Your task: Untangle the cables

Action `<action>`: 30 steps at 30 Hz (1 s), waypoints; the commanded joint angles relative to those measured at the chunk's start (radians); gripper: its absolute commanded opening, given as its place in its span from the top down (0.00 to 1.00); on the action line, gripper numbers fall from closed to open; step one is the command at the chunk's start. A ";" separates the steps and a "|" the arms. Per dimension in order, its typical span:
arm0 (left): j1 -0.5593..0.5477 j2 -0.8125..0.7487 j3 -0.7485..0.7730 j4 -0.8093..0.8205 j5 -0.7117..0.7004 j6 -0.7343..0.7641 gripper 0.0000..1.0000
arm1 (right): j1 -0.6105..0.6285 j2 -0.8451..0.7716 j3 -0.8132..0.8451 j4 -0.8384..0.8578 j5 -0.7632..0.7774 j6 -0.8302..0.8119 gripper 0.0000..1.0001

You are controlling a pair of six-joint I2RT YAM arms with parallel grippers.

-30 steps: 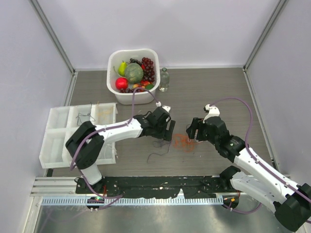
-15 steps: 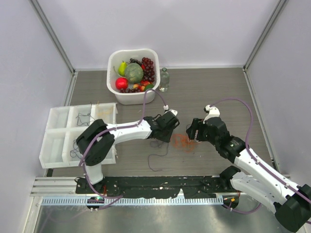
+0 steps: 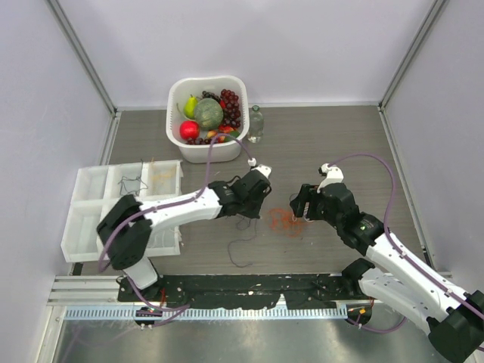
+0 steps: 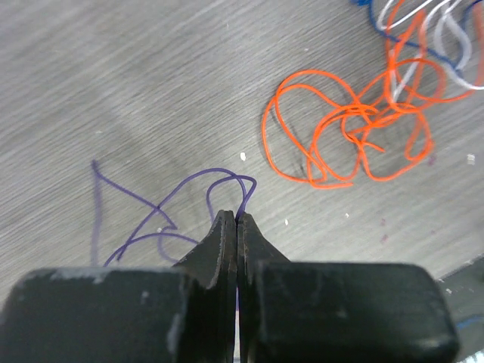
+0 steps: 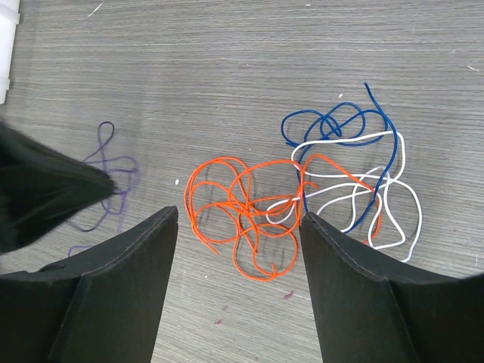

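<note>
The cables lie loose on the wooden table between my two arms. A purple cable (image 4: 151, 206) trails in thin loops, and my left gripper (image 4: 237, 219) is shut on one strand of it, just above the tabletop. To its right sits an orange cable (image 4: 348, 128) in a small coil. My right gripper (image 5: 238, 218) hangs open over that orange cable (image 5: 242, 219) without touching it. A blue cable (image 5: 340, 121) and a white cable (image 5: 382, 200) overlap the orange one's right side. From above, the tangle (image 3: 286, 221) lies between the left gripper (image 3: 246, 214) and the right gripper (image 3: 302, 208).
A white basket (image 3: 227, 153) full of fruit stands at the back, with a small clear bottle (image 3: 255, 123) beside it. A white compartment tray (image 3: 91, 204) at the left holds some thin wires. Walls close in the table on three sides.
My left gripper has gone from open to shut, pinching the purple cable, and its wrist has shifted slightly. The right arm has stayed still.
</note>
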 commanded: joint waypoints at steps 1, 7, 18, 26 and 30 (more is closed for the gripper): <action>0.002 -0.231 -0.001 -0.092 -0.097 0.006 1.00 | -0.006 -0.012 -0.002 0.046 -0.003 -0.015 0.29; 0.008 -0.515 0.006 -0.316 -0.362 -0.026 1.00 | -0.003 -0.012 -0.002 0.048 -0.008 -0.018 0.29; 0.456 -0.818 0.167 -0.649 -0.666 0.059 1.00 | -0.004 -0.014 -0.005 0.052 -0.019 -0.018 0.29; 0.648 -0.889 0.128 -0.472 -0.957 0.240 1.00 | -0.004 -0.006 -0.005 0.054 -0.026 -0.020 0.29; 0.685 -0.908 -0.073 -0.321 -0.955 0.248 1.00 | -0.004 -0.008 -0.005 0.054 -0.029 -0.020 0.29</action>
